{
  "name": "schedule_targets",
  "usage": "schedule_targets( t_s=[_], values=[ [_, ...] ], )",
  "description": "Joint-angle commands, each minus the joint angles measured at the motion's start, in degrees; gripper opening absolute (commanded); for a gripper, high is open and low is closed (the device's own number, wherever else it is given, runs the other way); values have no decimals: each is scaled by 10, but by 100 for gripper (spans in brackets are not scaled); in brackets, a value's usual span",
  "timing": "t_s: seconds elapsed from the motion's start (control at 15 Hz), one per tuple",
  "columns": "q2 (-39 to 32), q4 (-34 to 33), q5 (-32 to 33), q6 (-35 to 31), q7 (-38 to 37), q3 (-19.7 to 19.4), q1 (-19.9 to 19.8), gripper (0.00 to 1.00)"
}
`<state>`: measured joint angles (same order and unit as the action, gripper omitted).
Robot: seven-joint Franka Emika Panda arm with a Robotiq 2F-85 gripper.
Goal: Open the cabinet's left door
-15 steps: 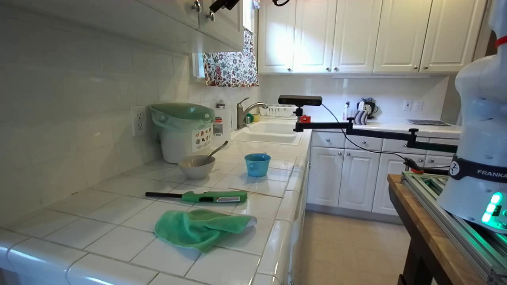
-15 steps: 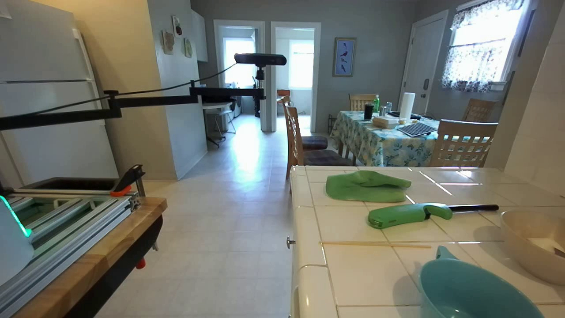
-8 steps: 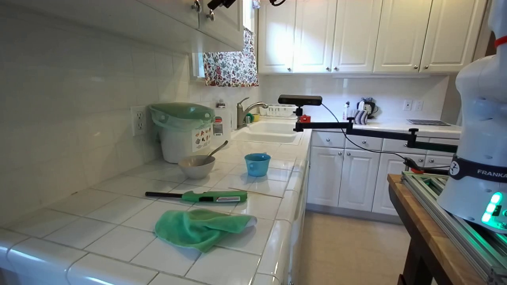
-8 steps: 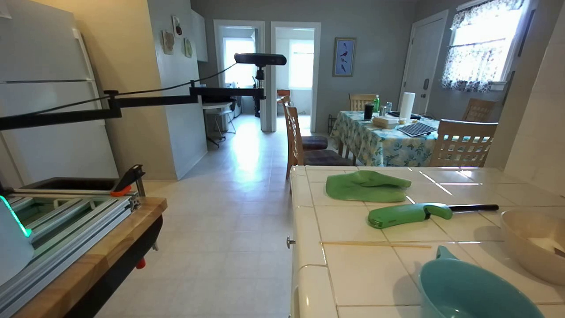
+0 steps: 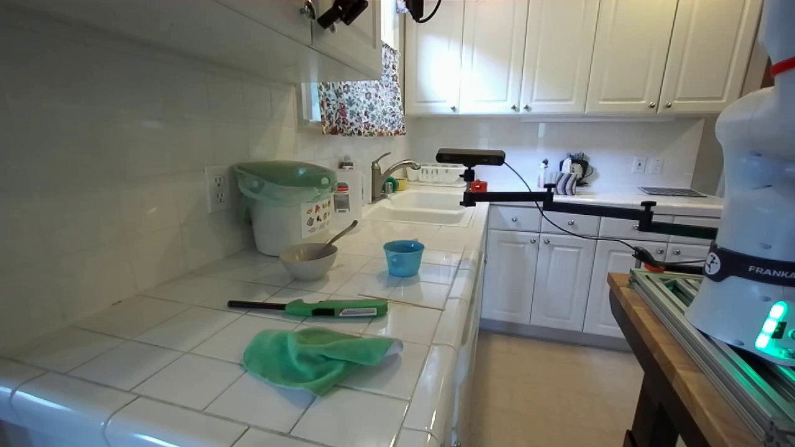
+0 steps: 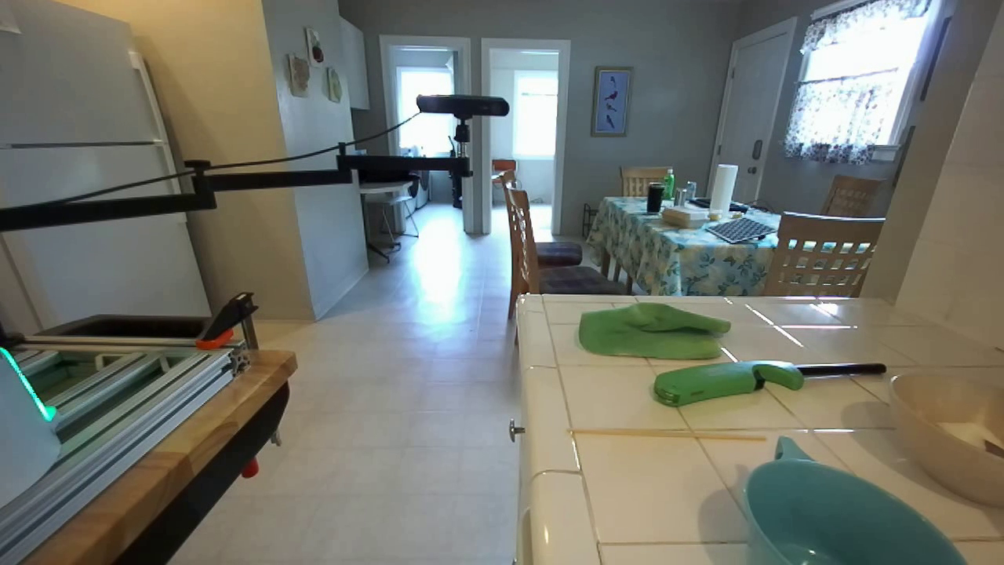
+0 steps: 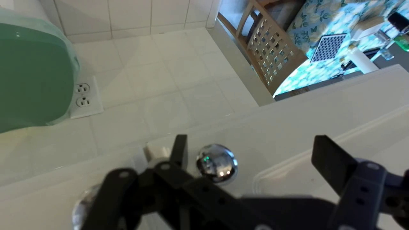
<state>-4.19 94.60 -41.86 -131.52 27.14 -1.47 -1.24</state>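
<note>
Left door (image 5: 276, 12): top left in an exterior view, on the white wall cabinet (image 5: 261, 46) above the tiled counter (image 5: 180, 382). Looks closed.
Black arm or gripper parts: same view, at the top edge, overlapping the right door (image 5: 360, 42) from this angle; contact can't be told.
Counter clutter: cloth (image 5: 310, 360), lighter (image 5: 338, 308), cup (image 5: 404, 259), all down below, well apart from the door.
Dining table (image 6: 667, 251): in an exterior view that catches neither door nor fingers; no help for the grasp.
Left door's knob (image 7: 218, 163): wrist view, between the fingers, off-centre, close to the finger on that view's left side. Touching or not, can't tell.
Gripper (image 7: 250, 150): spread wide, nothing held.
Right door's knob (image 7: 83, 207): wrist view, lower left, partly hidden behind the gripper.
Knob slip: likeliest trouble. Off-centre closing would probably bring one finger on first; round, smooth metal could then slide out on the pull.
Wrong door: the finger seen between the two knobs could snag the right door's if the aim drifts sideways.
Door swing: a straight pull where the door needs an arc would likely work the knob loose.
</note>
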Motion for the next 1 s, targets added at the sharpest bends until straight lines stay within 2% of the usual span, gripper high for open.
schedule_targets(
  t_s=[0.0,0.13,0.2,0.27,0.33,0.53,0.8,0.87,0.93],
  values=[
    [-21,-32,-28,11,57,7,-12,100],
    [-26,-38,-31,11,64,10,-14,100],
    [-28,-42,-34,12,67,11,-15,75],
    [-30,-44,-36,13,70,12,-15,75],
    [-32,-47,-39,13,75,13,-16,68],
    [-37,-49,-43,16,86,14,-23,42],
    [-38,-51,-44,22,101,14,-30,13],
    [-38,-52,-44,25,103,15,-31,9],
    [-39,-53,-44,25,106,15,-31,9]
  ],
)
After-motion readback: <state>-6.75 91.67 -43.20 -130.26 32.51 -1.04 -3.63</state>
